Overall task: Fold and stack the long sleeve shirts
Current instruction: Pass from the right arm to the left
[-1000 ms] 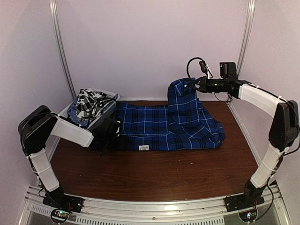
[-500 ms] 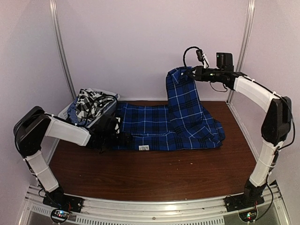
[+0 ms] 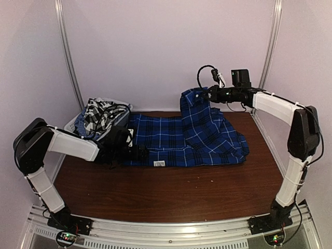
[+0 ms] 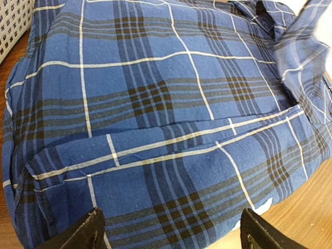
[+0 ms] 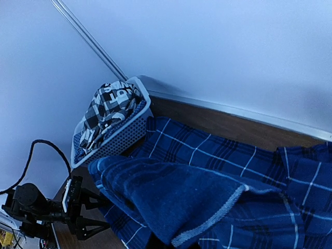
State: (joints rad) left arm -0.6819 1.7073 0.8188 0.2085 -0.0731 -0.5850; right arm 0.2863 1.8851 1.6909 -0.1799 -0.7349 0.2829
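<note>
**A:** How will the blue plaid shirt [image 3: 171,140] handle?

**B:** Soft, light, no stiffness at all. It drapes off whatever pinches it, and any fold will slump if dragged. The weave looks like it gives decent friction, so slip is probably not the issue. Best holds are the collar, a hem or a seam, since a doubled edge gives the pads something to bite.

**A:** Right claw?

**B:** The right claw [image 3: 206,94] is clamped tight on the cuff end of a sleeve and holds it up off the table [image 3: 171,192]. The rest of the shirt hangs below it and spreads flat on the wood toward the other arm.

**A:** Left claw?

**B:** The left claw [image 4: 171,239] has its jaws spread wide and is gripping nothing. It sits low, with the shirt's folded edge lying right in front of the fingertips (can't tell if the tips touch the cloth). That layered edge looks like the sensible place to bite.

**A:** The other one?

**B:** The checked shirt [image 5: 106,106] is bunched in the basket [image 5: 122,139], just beside the left claw on its far side. Same floppy stuff, so expect it to come out in a tangle.
</note>
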